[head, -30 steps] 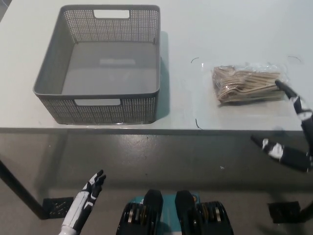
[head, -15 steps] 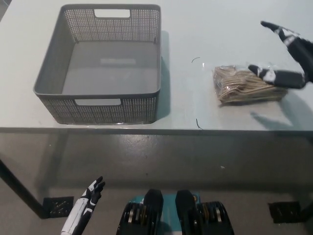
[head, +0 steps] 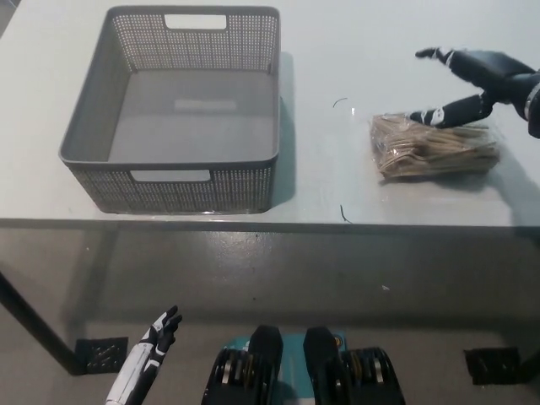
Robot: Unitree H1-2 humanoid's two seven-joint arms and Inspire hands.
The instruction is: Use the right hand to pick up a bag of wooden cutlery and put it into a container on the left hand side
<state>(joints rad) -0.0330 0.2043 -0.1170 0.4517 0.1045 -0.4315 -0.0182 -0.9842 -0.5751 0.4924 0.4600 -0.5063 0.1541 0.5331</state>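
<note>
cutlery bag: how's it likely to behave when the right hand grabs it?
The bag of wooden cutlery looks like clear, glossy film, so probably slippery and crinkly. Its contents lie loosely bundled, so likely light but apt to shift or sag. The right hand hovers open above it.

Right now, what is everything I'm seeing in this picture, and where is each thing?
basket: one, grey, perforated, empty, on the table's left part.
bag of wooden cutlery: one, clear bag with tan cutlery, on the table's right part.
table: one, white, filling the upper picture.
floor: grey, below the table's edge.
right hand: one, black, open, over the bag's far right corner.
left hand: one, white, open, resting low at lower left.
</note>
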